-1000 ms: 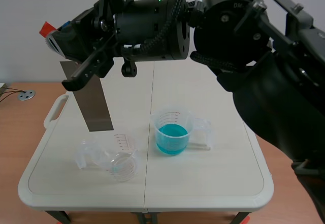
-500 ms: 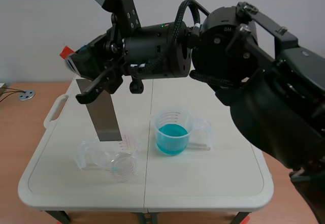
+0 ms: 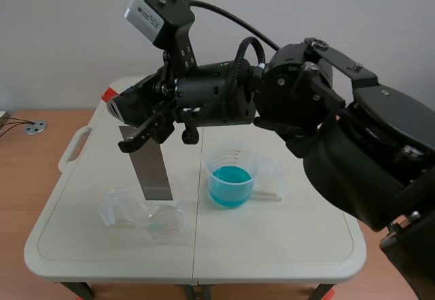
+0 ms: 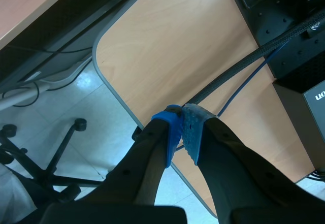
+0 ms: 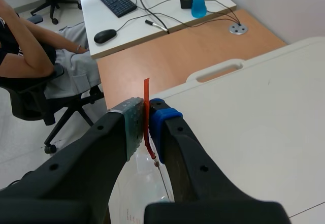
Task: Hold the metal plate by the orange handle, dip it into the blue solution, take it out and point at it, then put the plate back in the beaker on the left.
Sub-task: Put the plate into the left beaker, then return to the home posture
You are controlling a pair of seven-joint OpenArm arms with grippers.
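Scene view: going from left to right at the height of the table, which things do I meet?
A round metal disc on the wooden desk → table's handle → clear beaker → beaker of blue solution. The metal plate overlaps the clear beaker, so it has no place of its own.

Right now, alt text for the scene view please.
The right gripper holds a metal plate by its orange handle, the plate's lower edge near a clear beaker on the white table. A beaker of blue solution stands beside that.
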